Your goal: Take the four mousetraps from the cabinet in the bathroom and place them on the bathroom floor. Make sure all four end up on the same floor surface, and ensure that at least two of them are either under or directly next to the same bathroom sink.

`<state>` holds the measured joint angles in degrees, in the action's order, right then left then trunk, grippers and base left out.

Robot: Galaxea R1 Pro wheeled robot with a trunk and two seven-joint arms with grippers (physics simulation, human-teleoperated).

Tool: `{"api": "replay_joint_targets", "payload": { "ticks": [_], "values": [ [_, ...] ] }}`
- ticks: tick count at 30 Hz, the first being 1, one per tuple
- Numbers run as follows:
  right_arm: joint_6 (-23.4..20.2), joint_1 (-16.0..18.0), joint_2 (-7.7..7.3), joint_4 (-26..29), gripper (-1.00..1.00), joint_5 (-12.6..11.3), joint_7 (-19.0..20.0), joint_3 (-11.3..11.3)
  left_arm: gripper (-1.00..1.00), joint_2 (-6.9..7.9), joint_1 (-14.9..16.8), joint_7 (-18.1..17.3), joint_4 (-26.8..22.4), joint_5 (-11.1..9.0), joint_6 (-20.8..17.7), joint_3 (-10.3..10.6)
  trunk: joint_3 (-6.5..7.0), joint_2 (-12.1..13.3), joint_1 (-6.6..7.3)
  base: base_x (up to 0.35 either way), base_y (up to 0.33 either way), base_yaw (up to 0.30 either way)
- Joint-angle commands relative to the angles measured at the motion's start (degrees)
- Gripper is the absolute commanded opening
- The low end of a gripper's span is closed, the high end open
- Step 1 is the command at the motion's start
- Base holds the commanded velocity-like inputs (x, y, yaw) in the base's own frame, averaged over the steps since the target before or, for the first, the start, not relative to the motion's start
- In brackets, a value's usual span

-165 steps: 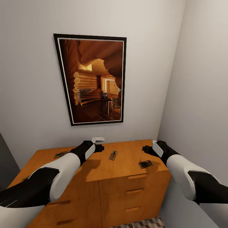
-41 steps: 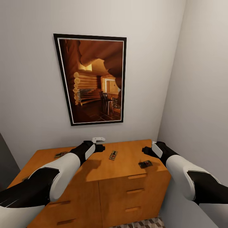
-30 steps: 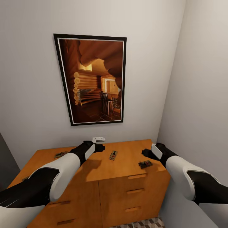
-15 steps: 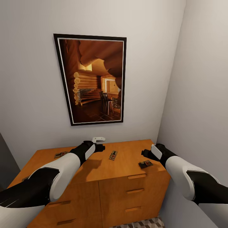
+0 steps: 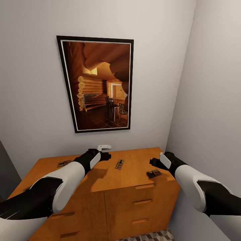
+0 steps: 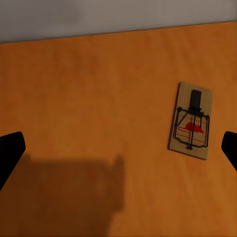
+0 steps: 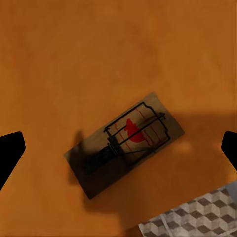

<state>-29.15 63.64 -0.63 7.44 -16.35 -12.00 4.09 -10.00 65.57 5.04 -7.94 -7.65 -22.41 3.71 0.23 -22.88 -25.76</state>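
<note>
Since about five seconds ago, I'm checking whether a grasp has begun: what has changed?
Only the right gripper crept slightly toward the robot's left, above the mousetrap near the front edge; nothing grasped. Left gripper, middle mousetrap, left mousetrap and cabinet are unchanged.

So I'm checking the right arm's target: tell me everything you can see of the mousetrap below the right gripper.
The mousetrap is a flat tan wooden board with thin dark wire parts and a red mark at its middle. It lies flat on the cabinet top, near the front right corner, skewed to the edges, partly in shadow. The right gripper hangs open above it; nothing else touches it.
</note>
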Motion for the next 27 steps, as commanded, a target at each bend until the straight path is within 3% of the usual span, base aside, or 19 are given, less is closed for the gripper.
{"api": "replay_joint_targets", "payload": {
  "ticks": [1,27],
  "values": [
    [-0.20,-0.01,0.02,0.12,1.00,-0.26,-0.38,0.36,1.00,0.00,-0.01,0.30,-0.09,-0.61,-0.32,0.40,-0.03,-0.04,-0.02,0.007,-0.031,0.000],
    [-0.14,-0.01,0.02,0.12,1.00,-0.21,-0.40,0.31,1.00,0.00,-0.07,0.05,-0.06,-0.61,-0.36,0.37,-0.03,-0.04,-0.02,0.007,-0.091,0.000]
  ]
}}
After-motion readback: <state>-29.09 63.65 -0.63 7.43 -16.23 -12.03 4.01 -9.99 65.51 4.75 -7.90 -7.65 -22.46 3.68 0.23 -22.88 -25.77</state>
